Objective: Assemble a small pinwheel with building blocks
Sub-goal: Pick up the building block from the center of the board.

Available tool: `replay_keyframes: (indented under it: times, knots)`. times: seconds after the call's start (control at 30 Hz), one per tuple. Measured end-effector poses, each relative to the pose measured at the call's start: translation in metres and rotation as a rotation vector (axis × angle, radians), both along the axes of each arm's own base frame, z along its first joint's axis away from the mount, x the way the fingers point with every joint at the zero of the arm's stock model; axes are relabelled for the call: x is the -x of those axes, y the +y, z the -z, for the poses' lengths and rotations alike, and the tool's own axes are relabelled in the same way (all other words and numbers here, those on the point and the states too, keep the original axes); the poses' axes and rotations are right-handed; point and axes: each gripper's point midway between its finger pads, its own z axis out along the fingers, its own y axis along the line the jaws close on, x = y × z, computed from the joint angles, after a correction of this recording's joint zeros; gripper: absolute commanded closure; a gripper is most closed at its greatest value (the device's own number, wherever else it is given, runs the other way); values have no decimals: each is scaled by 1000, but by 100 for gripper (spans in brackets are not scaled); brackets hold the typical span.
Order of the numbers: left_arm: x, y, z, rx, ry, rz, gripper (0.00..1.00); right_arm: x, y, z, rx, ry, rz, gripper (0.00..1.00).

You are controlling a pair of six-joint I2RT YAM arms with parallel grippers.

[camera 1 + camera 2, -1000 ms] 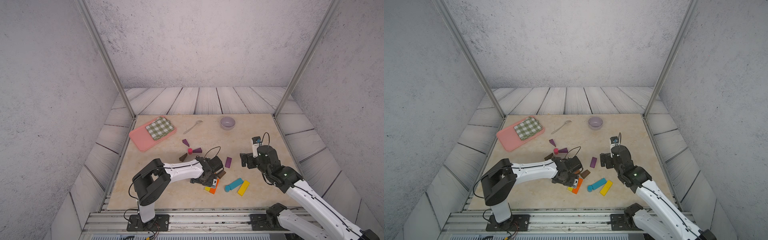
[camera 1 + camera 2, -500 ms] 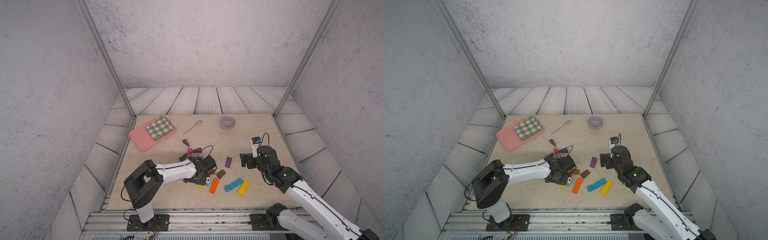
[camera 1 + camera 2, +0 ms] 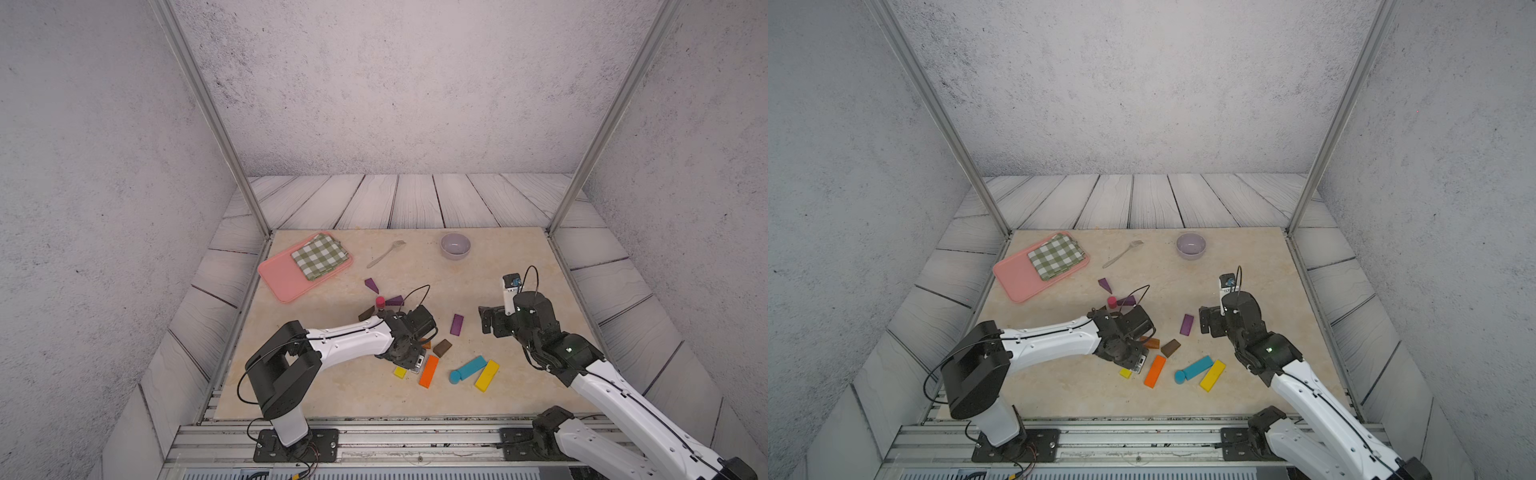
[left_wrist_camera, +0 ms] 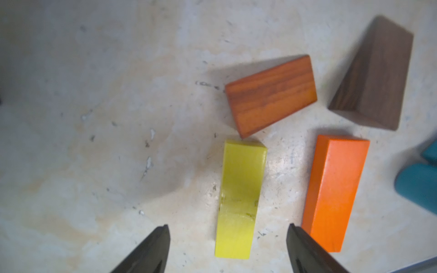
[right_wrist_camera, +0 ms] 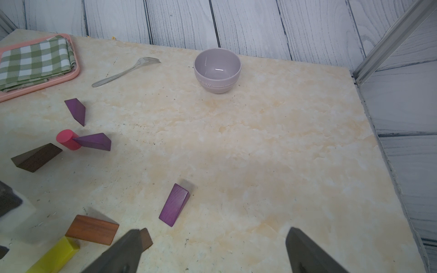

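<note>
1. The left arm (image 3: 349, 338) is stretched low across the table (image 5: 283, 141) from its base at the near left edge. The wrist is bent so that the left gripper (image 4: 227, 227) is pointed down at the surface near the table's middle.
2. Its jaws are held apart. The near end of a yellow bar (image 4: 240, 198) is seen between the fingertips with a gap on each side, and nothing is gripped.
3. The right arm (image 3: 602, 382) is raised from the near right corner. The right gripper (image 5: 216, 230) is held above the table and tilted down toward the far side, with its jaws spread wide and nothing between them.
4. Most building blocks are scattered near the front middle.
   - An orange bar (image 4: 335, 191) lies just beside the yellow bar, close to one finger.
   - A reddish-brown wedge (image 4: 270, 95) lies at the yellow bar's far end; contact cannot be told.
   - A dark brown wedge (image 4: 378, 75) lies beyond the orange bar.
   - A blue bar (image 3: 471, 367), a blue cylinder (image 3: 455, 376) and a second yellow bar (image 3: 487, 375) lie toward the right arm.
5. Farther back, a pink cylinder (image 5: 67, 139) stands with a purple wedge (image 5: 94, 141) touching it. Another purple wedge (image 5: 75, 111) and a brown wedge (image 5: 35, 157) lie near it. A lone purple wedge (image 5: 175, 204) lies between the two grippers.
6. Open surface is left on the right side, from the lilac bowl (image 5: 217, 71) to the table's right edge, and in a strip along the near edge.
7. The far left corner is taken by a pink tray (image 3: 282, 278) carrying a checked cloth (image 3: 319, 255), and a fork (image 3: 386, 253) lies beside it.
</note>
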Motion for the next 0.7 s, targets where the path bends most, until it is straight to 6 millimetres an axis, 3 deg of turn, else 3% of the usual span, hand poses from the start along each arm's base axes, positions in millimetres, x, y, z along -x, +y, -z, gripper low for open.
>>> replay_keyframes:
  times: [0.27, 0.47, 0.6, 0.7]
  knots:
    - [2, 0, 28, -83, 59, 33, 39, 0, 0, 0, 0, -1, 0, 1]
    - [-3, -7, 28, -94, 53, 16, 77, -1, 0, -1, -2, -5, 0, 1]
    - [-6, -5, 27, -117, 55, -29, 90, -1, 0, -1, -2, -6, 0, 1]
    - [-12, 3, 27, -130, 57, -91, 94, -1, 0, -1, -2, -6, 0, 1]
